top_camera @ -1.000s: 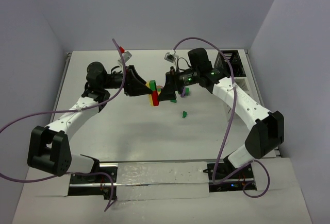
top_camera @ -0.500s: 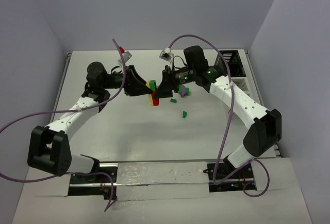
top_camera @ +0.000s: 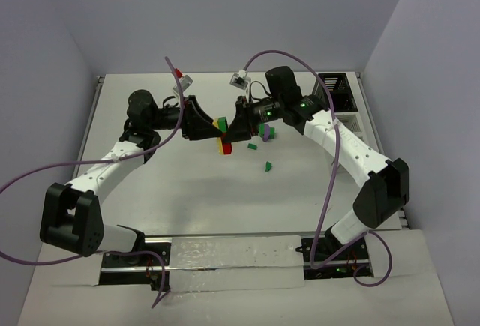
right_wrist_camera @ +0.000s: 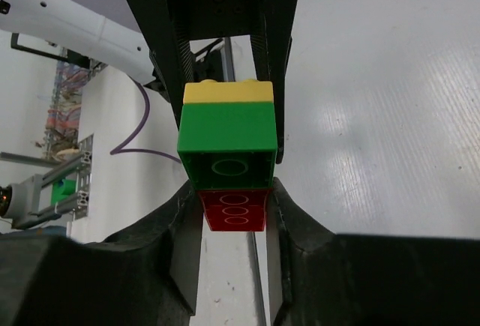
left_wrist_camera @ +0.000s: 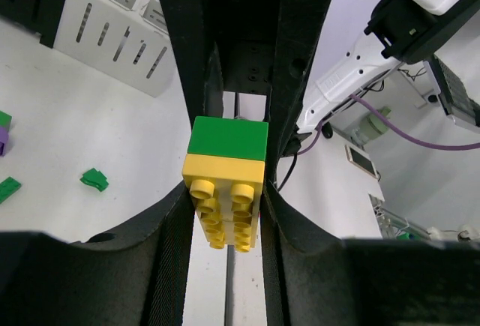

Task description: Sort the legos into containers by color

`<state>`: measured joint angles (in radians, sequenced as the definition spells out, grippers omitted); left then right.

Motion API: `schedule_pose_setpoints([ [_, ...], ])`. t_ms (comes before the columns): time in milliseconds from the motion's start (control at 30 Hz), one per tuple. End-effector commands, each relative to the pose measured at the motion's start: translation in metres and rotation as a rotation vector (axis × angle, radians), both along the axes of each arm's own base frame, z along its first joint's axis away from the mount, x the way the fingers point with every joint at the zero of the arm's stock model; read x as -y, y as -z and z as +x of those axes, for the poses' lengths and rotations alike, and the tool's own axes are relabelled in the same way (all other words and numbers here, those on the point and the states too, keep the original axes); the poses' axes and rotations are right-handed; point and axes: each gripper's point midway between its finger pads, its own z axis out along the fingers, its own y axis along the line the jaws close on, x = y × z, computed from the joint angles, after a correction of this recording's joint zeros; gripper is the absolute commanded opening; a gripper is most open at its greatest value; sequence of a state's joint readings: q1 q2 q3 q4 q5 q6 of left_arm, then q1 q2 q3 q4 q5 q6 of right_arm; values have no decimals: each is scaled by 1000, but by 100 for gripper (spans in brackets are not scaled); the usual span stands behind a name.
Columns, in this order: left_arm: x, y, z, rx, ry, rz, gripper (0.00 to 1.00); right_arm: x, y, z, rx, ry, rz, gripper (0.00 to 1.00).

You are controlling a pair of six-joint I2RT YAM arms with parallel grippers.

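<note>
A stack of legos hangs above the table between both grippers: yellow (left_wrist_camera: 225, 206), green (left_wrist_camera: 227, 137) and red (right_wrist_camera: 234, 210). My left gripper (left_wrist_camera: 225, 217) is shut on the yellow brick, whose studs face its camera. From the opposite side, my right gripper (right_wrist_camera: 232, 213) has its fingers pressed on both sides of the red brick, under the green brick (right_wrist_camera: 227, 146). In the top view the stack (top_camera: 223, 135) sits mid-table, with the left gripper (top_camera: 211, 128) and right gripper (top_camera: 233, 133) meeting at it. The containers (top_camera: 346, 120) stand at the right edge.
Loose legos lie on the table right of the stack: a green one (top_camera: 267, 165), another green one (top_camera: 253, 145), and a green and purple cluster (top_camera: 267, 132). The rack's black slatted section (top_camera: 334, 86) is at its far end. The left wrist view shows the white rack (left_wrist_camera: 112, 19).
My right gripper has slid in toward the stack and closed its fingers from wide open onto the red brick. The left gripper and the stack have stayed in place.
</note>
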<state>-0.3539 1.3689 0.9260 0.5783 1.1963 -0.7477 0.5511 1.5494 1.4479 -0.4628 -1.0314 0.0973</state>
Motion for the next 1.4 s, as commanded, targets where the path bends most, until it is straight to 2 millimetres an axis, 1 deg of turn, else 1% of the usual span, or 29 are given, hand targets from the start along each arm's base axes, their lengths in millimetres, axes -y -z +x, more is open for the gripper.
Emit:
schedule_pose_setpoints([
  [0,2,-8,-5,53,15,-8,3,-6,-20,4,67,-6,42,8],
  [33,2,-7,-4,49,11,-1,11,-6,-20,4,71,-5,42,0],
  [100,2,-7,-2,48,8,9,26,-4,-20,2,82,-3,40,0],
  [167,1,-8,-1,47,-3,20,46,-1,-16,-1,85,-7,31,0],
  [233,-1,-9,1,44,-11,25,55,2,-12,-4,86,-7,22,0],
  [267,-1,-10,2,43,-15,26,59,3,-11,-5,90,-6,19,0],
  [333,-3,-14,3,49,-19,20,60,5,-9,-7,92,-5,16,0],
  [533,-4,-25,3,50,-14,-7,60,6,-8,-9,91,-8,13,0],
  [633,-5,-31,1,59,-13,-25,59,7,-5,-10,88,-10,8,0],
  [700,-5,-31,1,58,-10,-29,58,6,-6,-11,87,-15,11,0],
  [800,-5,-31,0,62,-9,-36,50,6,-7,-12,83,-17,14,0],
  [867,-5,-31,0,64,-9,-40,38,6,-7,-12,78,-19,17,0],
  [967,-5,-31,0,67,-9,-40,22,6,-8,-14,74,-22,20,0],
  [1033,-5,-29,1,72,-11,-35,8,7,-9,-14,77,-20,22,0],
  [1100,-6,-27,1,73,-11,-27,1,8,-8,-14,77,-20,16,0],
  [1233,-6,-24,2,70,-10,-13,0,10,-5,-15,76,-21,1,0],
  [1300,-7,-22,2,85,-11,-3,0,15,1,-16,66,-22,-18,0],
  [1367,-8,-20,3,90,-11,8,0,19,3,-15,72,-17,-24,0],
])
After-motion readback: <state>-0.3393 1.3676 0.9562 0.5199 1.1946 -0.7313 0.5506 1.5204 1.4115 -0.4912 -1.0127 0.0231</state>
